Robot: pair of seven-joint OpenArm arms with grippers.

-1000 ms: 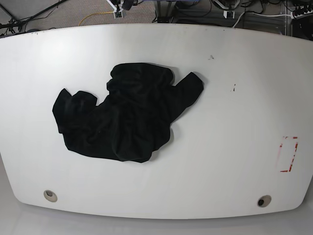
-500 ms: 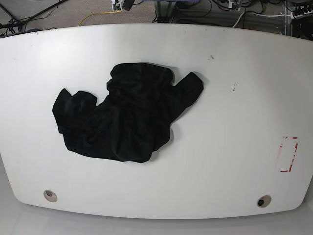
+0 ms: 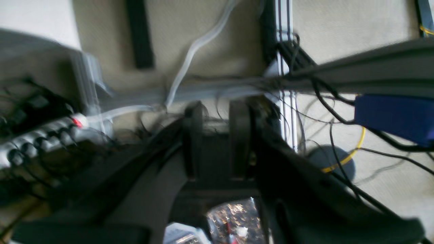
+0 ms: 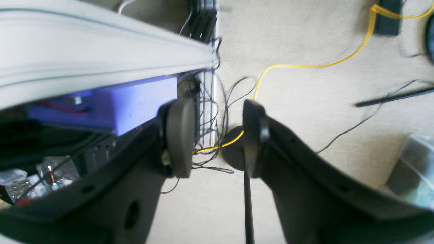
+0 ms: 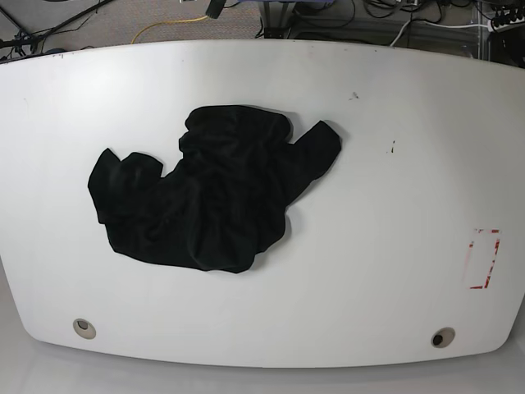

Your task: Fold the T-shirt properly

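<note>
Black T-shirt [image 5: 209, 193] lying crumpled on the white table [image 5: 394, 271], a little left of centre in the base view. One sleeve poking out toward the upper right, another lump of cloth spread to the left, bunched folds across the middle. Flat on the surface, nothing touching it. No arm over the table in that view.

Over to the right wrist view: right tool [image 4: 217, 139] hanging out beyond the table, above beige carpet [image 4: 305, 101]. Fingers clearly apart, nothing between them, only floor showing through the gap. Yellow cable [image 4: 315, 66] snaking across the carpet behind, thin black wires tangled near a frame leg. Table edge [image 4: 101, 51] running across the upper left, a blue box [image 4: 118, 108] tucked beneath it.

Left wrist view badly blurred. Left tool [image 3: 215, 139] pointing at the floor too, two dark fingers standing with a narrow gap, nothing gripped there. Power strip [image 3: 44, 135] with a red switch at left, blue box [image 3: 393, 118] at right, more wires and a bit of yellow cable on the carpet.

Red-marked rectangle [image 5: 482, 258] near the table's right edge, well apart from the shirt. Two round holes near the front edge, one toward each corner.
</note>
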